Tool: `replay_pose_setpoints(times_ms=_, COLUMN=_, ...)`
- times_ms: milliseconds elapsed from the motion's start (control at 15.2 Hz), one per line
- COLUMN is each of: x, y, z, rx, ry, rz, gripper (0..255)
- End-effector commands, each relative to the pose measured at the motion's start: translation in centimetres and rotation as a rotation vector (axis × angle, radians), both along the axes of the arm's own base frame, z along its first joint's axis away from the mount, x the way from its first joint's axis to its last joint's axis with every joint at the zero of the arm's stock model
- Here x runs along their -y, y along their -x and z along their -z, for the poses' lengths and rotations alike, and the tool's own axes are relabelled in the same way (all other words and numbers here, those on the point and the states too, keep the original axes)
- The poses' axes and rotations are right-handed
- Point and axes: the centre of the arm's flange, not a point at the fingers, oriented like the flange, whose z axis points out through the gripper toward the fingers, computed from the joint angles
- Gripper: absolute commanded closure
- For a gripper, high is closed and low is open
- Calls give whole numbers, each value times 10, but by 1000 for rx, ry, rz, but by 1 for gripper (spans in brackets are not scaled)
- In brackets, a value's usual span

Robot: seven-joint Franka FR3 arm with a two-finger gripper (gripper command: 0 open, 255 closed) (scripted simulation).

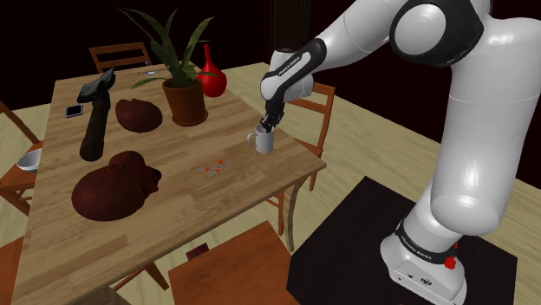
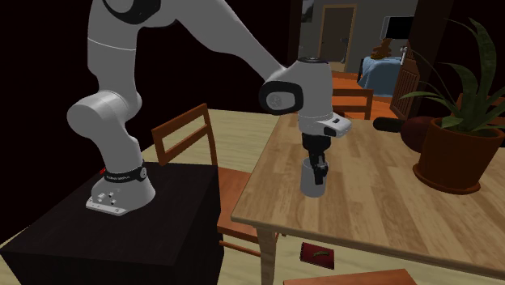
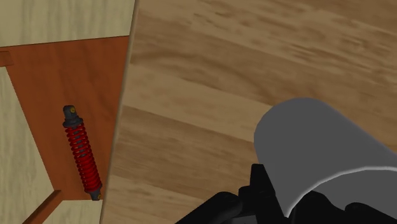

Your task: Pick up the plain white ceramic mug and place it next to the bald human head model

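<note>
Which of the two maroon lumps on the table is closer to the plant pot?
The smaller lump, just beside the pot at the shoulder view's left; the larger lump lies farther off.

nothing here can be read for certain. the dark band at the foot of the arm bears small pale lettering (too fine to make out).

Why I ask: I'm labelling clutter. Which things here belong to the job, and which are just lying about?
Job: end effector, pale grey mug, dark red head model.
Lying about: potted plant, red vase, red coil spring.
</note>
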Motion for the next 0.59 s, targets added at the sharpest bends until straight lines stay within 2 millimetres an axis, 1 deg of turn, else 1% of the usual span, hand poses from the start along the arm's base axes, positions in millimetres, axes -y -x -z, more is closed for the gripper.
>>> replay_pose_setpoints(times_ms=0, x=0, y=0, z=-8, rx=0, ry=0, rz=0, gripper=255)
replay_pose_setpoints(times_ms=528, x=0, y=0, z=-50, rx=0, ry=0, rz=0, gripper=255)
